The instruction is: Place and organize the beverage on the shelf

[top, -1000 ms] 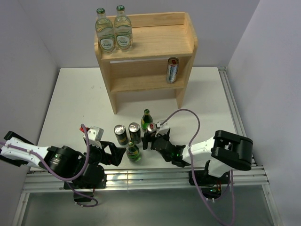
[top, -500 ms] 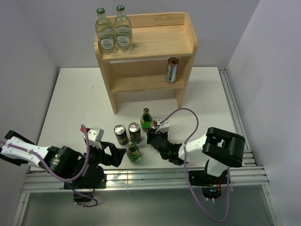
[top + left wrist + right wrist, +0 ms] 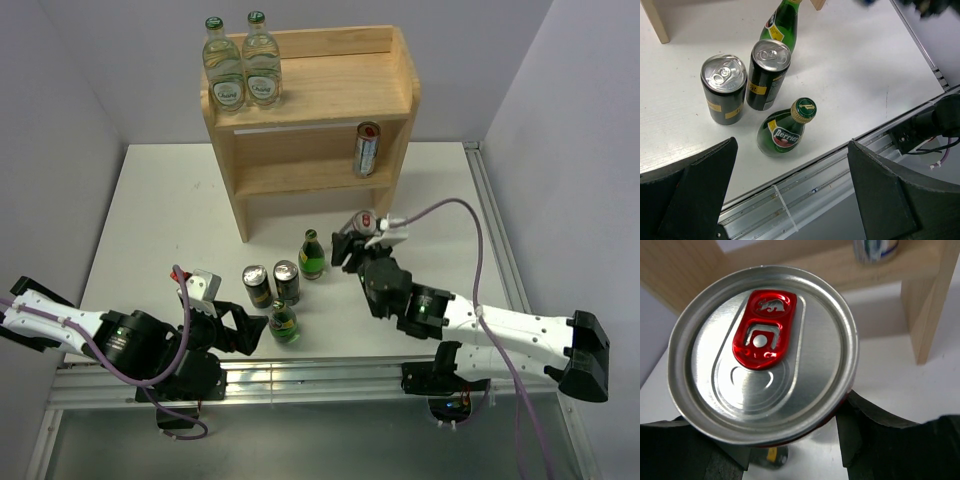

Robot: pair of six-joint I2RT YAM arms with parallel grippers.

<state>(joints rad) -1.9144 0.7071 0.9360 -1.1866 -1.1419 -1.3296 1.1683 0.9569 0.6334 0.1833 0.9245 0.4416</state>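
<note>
The wooden shelf [image 3: 330, 90] stands at the back of the table, with two clear bottles [image 3: 243, 72] on its top board and a silver can [image 3: 366, 150] on its lower board. My right gripper [image 3: 358, 245] is shut on a red-tabbed can [image 3: 762, 352], held above the table in front of the shelf's right leg [image 3: 927, 300]. Two black cans [image 3: 271, 284] and two green bottles [image 3: 312, 256] [image 3: 787, 131] stand on the table. My left gripper [image 3: 790, 200] is open, well above the near edge, just short of the nearer green bottle.
The aluminium rail [image 3: 805, 182] of the table's near edge runs right under my left gripper. Walls close in the table on the left, the back and the right. White table top [image 3: 160, 210] lies bare left of the shelf.
My right gripper closed on the red-tabbed can beside the far green bottle, lifted it and carried it back and to the right, toward the shelf. The left arm has stayed still.
</note>
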